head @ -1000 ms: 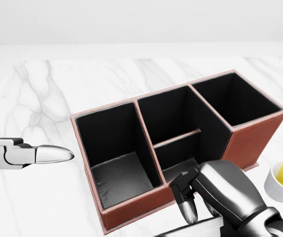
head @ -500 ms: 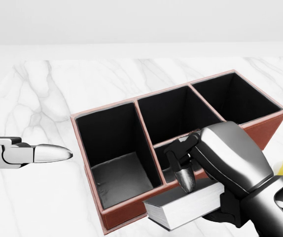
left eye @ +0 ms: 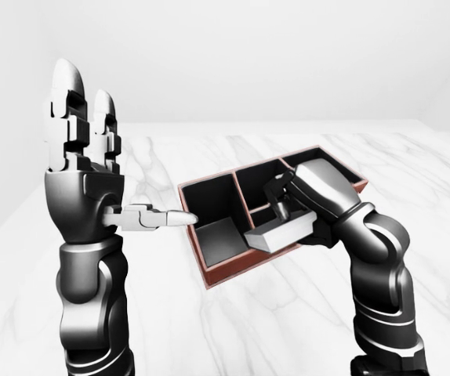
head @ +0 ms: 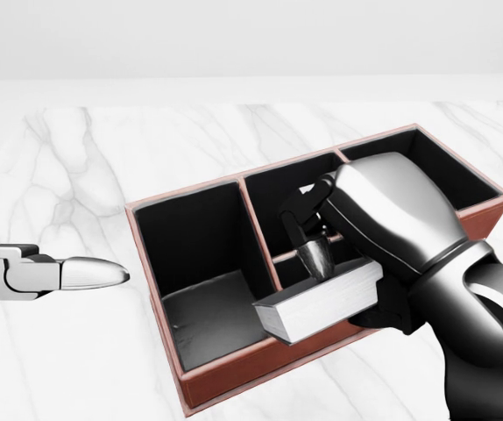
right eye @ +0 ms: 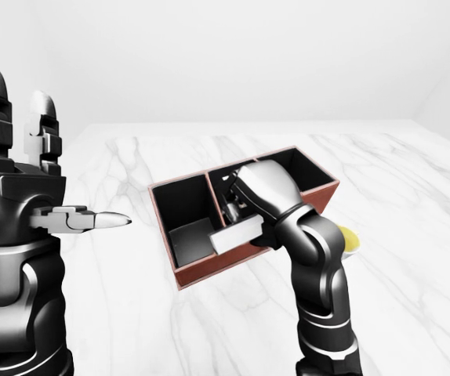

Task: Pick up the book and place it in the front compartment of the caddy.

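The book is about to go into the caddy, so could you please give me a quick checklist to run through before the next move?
1. Right hand closed round the book: ok.
2. Book over the small compartment at the caddy's lower edge in the head view: ok.
3. Book tipped to fit that narrow slot: ok, it is held steeply tipped.
4. Slot free of contents: ok, it looks empty.
5. Left hand open and away from the caddy: ok.

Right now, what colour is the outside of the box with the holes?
Reddish brown outside, the caddy, black inside; clearest in the head view.
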Controlling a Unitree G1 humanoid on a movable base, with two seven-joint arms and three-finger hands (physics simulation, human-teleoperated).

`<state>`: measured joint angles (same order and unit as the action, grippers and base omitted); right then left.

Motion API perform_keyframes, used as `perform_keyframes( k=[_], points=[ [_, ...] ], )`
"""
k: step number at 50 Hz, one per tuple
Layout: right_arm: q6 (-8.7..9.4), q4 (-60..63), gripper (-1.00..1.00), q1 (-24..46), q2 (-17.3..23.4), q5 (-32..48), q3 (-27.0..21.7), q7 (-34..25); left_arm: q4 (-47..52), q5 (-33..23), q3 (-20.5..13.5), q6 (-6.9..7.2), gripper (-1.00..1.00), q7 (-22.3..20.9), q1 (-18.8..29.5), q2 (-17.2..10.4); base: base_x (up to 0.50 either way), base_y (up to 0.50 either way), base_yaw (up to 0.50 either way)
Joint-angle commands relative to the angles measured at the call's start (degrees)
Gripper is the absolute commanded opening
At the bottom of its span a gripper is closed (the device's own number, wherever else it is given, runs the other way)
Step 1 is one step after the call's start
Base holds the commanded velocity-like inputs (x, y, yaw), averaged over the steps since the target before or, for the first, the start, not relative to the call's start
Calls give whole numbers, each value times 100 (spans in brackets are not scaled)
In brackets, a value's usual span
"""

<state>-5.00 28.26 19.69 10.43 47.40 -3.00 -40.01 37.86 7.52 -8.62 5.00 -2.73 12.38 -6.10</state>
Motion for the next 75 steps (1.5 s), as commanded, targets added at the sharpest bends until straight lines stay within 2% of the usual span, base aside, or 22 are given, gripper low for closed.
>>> perform_keyframes(
  k=[1, 12, 47, 75],
  points=[
    [0, -448, -100, 628, 11, 149, 26, 1, 6, 18, -23, 0, 100, 4, 12, -5, 0, 0, 0],
    [0, -1326, -100, 1207, 42, 295, 94, 1, 8, 22, -20, 0, 100, 8, -1, -18, 0, 0, 0],
    [0, -3555, -100, 2630, 204, 632, 171, 1025, 40, -35, -42, 0, 100, -11, 45, -34, 0, 0, 0],
    [0, -5048, -100, 3335, 377, 809, 221, 1796, 65, 15, -72, 0, 100, 12, 67, -50, 0, 0, 0]
  ],
)
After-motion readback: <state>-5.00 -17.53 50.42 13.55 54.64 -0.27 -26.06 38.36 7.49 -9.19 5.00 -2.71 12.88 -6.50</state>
